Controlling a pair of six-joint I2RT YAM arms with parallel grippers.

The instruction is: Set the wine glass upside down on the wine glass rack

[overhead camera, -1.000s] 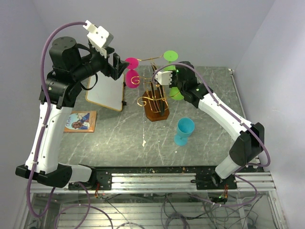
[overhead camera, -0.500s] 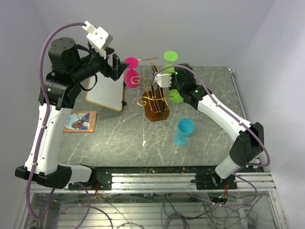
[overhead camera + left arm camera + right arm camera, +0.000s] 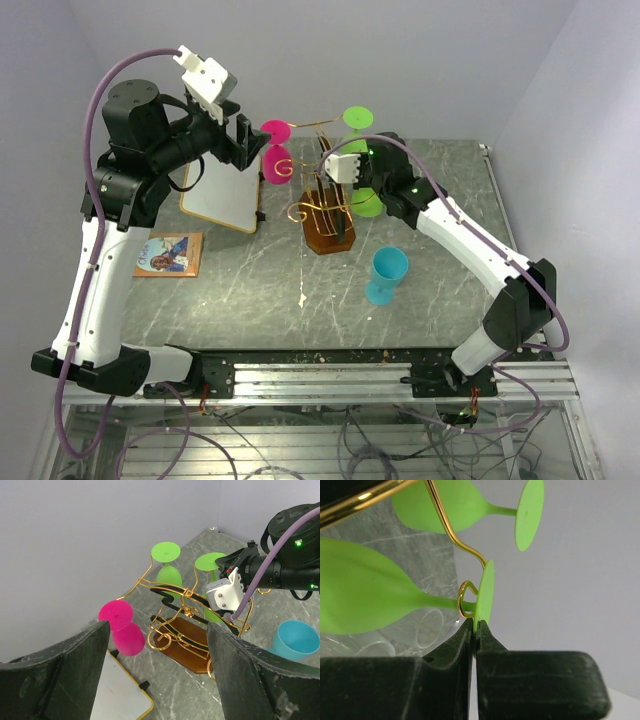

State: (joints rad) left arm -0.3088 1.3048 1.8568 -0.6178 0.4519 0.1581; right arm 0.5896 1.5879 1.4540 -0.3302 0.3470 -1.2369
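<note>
The wine glass rack (image 3: 322,205), gold wire on a brown base, stands mid-table. My right gripper (image 3: 475,630) is shut on the edge of the foot of a green wine glass (image 3: 485,595). The glass's stem sits in a gold wire loop (image 3: 465,599) of the rack, bowl hanging downward (image 3: 368,202). A second green glass (image 3: 357,118) and a pink glass (image 3: 276,160) hang upside down on other arms. My left gripper (image 3: 157,670) is open and empty, held high to the left of the pink glass (image 3: 125,632).
A blue wine glass (image 3: 385,275) stands upright on the table in front of the rack's right side. A white board with a yellow rim (image 3: 222,195) and a picture card (image 3: 168,253) lie at the left.
My right gripper has shifted slightly toward the front with the green glass, whose bowl has sunk a little. The left arm has hardly moved.
</note>
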